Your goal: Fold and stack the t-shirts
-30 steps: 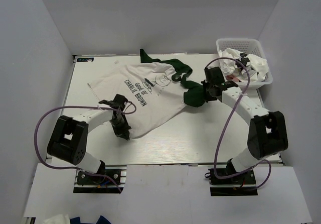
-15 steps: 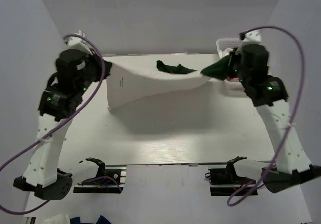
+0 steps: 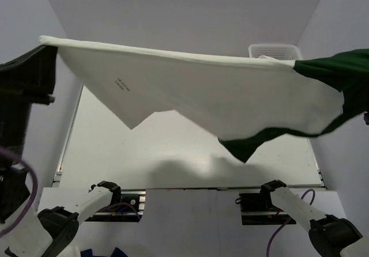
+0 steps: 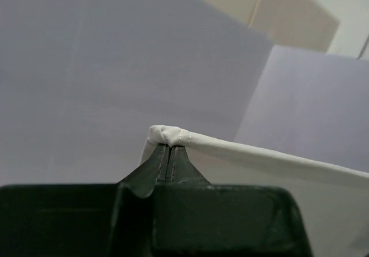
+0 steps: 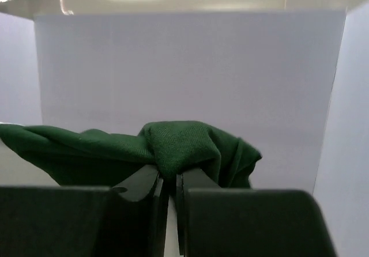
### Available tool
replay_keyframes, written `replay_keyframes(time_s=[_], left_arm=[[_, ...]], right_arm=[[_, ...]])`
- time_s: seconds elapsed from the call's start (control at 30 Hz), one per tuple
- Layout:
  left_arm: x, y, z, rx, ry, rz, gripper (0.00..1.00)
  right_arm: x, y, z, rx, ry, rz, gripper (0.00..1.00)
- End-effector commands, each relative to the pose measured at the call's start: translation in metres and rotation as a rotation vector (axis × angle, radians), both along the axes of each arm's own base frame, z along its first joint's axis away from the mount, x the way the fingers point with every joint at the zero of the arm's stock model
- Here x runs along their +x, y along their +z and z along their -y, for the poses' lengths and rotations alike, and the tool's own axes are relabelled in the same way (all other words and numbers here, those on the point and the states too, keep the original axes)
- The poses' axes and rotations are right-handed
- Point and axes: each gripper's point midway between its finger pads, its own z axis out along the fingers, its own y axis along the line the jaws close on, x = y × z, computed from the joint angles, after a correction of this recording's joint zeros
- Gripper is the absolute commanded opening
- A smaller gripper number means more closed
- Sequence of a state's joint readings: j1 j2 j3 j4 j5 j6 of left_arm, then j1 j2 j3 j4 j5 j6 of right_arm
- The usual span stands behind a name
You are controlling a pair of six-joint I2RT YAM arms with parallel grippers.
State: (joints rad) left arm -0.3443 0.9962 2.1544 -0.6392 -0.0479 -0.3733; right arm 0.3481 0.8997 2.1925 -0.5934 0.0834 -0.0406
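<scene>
The white t-shirt with black print (image 3: 190, 95) is held high, stretched taut across the top view and close to the camera. My left gripper (image 3: 51, 49) is shut on its left corner; in the left wrist view the jaws (image 4: 170, 148) pinch a bunched white hem (image 4: 167, 135). The white shirt's dark green sleeves and collar hang along its right and lower edge. My right gripper (image 5: 170, 179) is shut on a bunch of the green cloth (image 5: 179, 144); it is outside the top view. Other t-shirts are hidden.
The white lattice basket (image 3: 275, 51) stands at the back right, mostly hidden behind the lifted cloth. The white table (image 3: 144, 147) lies below, shadowed in the middle. Grey walls enclose the left, back and right sides.
Both arms have risen from the table to near the camera. The white shirt with green sleeves was lifted off the table and pulled taut between the grippers.
</scene>
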Motion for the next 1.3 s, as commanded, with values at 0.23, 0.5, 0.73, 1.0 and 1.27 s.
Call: replay_keyframes(time_s=[0.23, 0.5, 0.73, 1.0, 1.27], left_arm=[[0.062, -0.015, -0.012, -0.021, 0.167, -0.116, 0.0], [0.223, -0.245, -0.045, 0.099, 0.706, -0.816, 0.0], [0.297, -0.494, -0.059, 0.194, 0.713, -1.465, 0.09], [0.342, -0.484, -0.057, 0.178, 0.611, -1.429, 1.0], [0.336, -0.506, -0.011, 0.249, 0.336, -1.419, 1.0]], right_arm=[[0.101, -0.015, -0.014, -0.053, -0.134, -0.097, 0.0], [0.293, -0.214, -0.087, -0.087, -0.081, -0.645, 0.0], [0.372, -0.419, -0.141, -0.154, 0.013, -1.065, 0.03], [0.4, -0.48, -0.163, -0.237, 0.045, -1.258, 0.9], [0.362, -0.525, -0.171, -0.173, 0.141, -1.399, 0.9]])
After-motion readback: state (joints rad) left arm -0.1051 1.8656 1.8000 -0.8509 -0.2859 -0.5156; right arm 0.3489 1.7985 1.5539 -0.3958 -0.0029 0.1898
